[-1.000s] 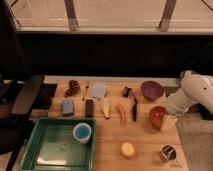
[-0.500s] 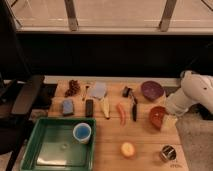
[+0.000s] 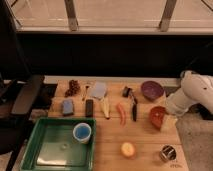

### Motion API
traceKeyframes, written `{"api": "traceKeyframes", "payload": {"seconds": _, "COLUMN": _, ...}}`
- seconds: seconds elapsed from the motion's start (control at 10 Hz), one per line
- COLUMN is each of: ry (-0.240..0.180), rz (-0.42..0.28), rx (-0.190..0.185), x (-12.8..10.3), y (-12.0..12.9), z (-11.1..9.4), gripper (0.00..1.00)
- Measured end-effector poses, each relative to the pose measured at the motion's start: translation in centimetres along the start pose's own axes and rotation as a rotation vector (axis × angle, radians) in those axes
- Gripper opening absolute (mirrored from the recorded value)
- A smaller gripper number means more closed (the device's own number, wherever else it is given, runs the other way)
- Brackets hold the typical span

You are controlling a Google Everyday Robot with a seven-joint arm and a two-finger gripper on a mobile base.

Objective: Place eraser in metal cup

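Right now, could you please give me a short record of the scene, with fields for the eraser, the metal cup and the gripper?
eraser: flat on the table, between the blue-grey sponge and the banana
metal cup: front right corner of the table, far from the eraser
gripper: at the table's right edge, beside the red bowl
task state: eraser not yet in the cup

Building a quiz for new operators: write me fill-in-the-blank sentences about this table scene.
The light blue plastic cup stands inside the ___ tray.
The flat black rectangular eraser lies beside the ___ sponge block.
The robot's end effector is beside the ___ bowl, away from the eraser.
Missing: green; blue-grey; red.
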Motion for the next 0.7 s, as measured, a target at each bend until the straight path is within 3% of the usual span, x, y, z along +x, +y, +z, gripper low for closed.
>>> {"api": "traceKeyframes", "payload": {"seconds": 0.2, "ry": 0.006, "rz": -0.032, "rx": -0.003, "x": -0.2, "y": -0.2, "z": 0.0, "gripper": 0.80}}
{"api": "traceKeyframes", "payload": {"seconds": 0.3, "ry": 0.008, "rz": -0.098, "rx": -0.006, "x": -0.7, "y": -1.0, "z": 0.1, "gripper": 0.80}}
{"api": "traceKeyframes", "payload": {"seconds": 0.5, "ry": 0.004, "rz": -0.270, "rx": -0.012, "x": -1.9, "y": -2.4, "z": -0.2, "gripper": 0.80}}
{"api": "traceKeyframes", "payload": {"seconds": 0.6, "ry": 0.001, "rz": -0.404, "rx": -0.014, "x": -3.4, "y": -4.1, "z": -0.3, "gripper": 0.80}}
{"api": "traceKeyframes", "payload": {"seconds": 0.7, "ry": 0.001, "rz": -0.487, "rx": -0.020, "x": -5.0, "y": -5.1, "z": -0.1, "gripper": 0.80}}
